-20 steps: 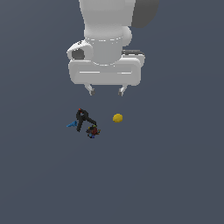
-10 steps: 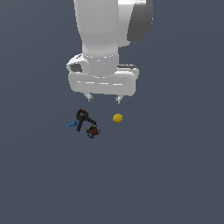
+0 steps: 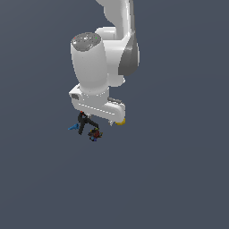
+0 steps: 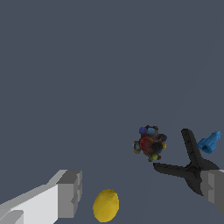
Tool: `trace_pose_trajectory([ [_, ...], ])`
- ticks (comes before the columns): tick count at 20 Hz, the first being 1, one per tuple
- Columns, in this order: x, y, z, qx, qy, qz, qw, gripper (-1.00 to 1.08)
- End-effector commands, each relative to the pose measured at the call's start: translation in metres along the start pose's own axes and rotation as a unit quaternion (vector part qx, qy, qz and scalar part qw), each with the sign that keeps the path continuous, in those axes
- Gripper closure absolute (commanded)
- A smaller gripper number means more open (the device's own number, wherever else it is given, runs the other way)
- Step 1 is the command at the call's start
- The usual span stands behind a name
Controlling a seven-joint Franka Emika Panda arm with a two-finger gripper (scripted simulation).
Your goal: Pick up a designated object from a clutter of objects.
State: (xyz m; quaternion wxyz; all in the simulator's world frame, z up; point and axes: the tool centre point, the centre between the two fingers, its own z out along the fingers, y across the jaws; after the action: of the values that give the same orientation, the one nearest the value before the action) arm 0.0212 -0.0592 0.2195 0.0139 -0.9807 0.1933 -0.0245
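The designated object [image 4: 150, 143], a dark lump speckled red, blue and yellow, lies on the grey floor; in the exterior view the lump [image 3: 94, 133] sits just below the arm's hand [image 3: 96, 106]. My gripper [image 4: 141, 190] is open and empty. One finger [image 4: 68, 194] stands beside the yellow ball [image 4: 106, 204], the other finger [image 4: 213, 187] over the black clamp-shaped tool [image 4: 189, 163]. The lump lies apart from both fingers, a little beyond the gap between them. The rest of the clutter is the clamp tool [image 3: 85, 121], a small blue piece [image 3: 73, 128] and the yellow ball [image 3: 120, 121], half hidden by the hand.
The blue piece [image 4: 209, 142] lies just past the clamp's far handle. The plain grey floor [image 3: 179, 179] stretches around the clutter on all sides. In the exterior view the white arm [image 3: 103, 58] rises above the clutter.
The hand has come down towards the clutter and shifted slightly to the exterior view's left, now covering part of the yellow ball. The objects have not moved.
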Motion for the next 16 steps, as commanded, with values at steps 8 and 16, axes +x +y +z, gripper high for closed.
trace_pose_trajectory([
  [8,-0.014,0.045,0.099,-0.013,-0.014,0.14,0.9899,-0.92],
  [16,-0.024,0.064,0.134,-0.021,-0.017,0.192,0.981,-0.92],
])
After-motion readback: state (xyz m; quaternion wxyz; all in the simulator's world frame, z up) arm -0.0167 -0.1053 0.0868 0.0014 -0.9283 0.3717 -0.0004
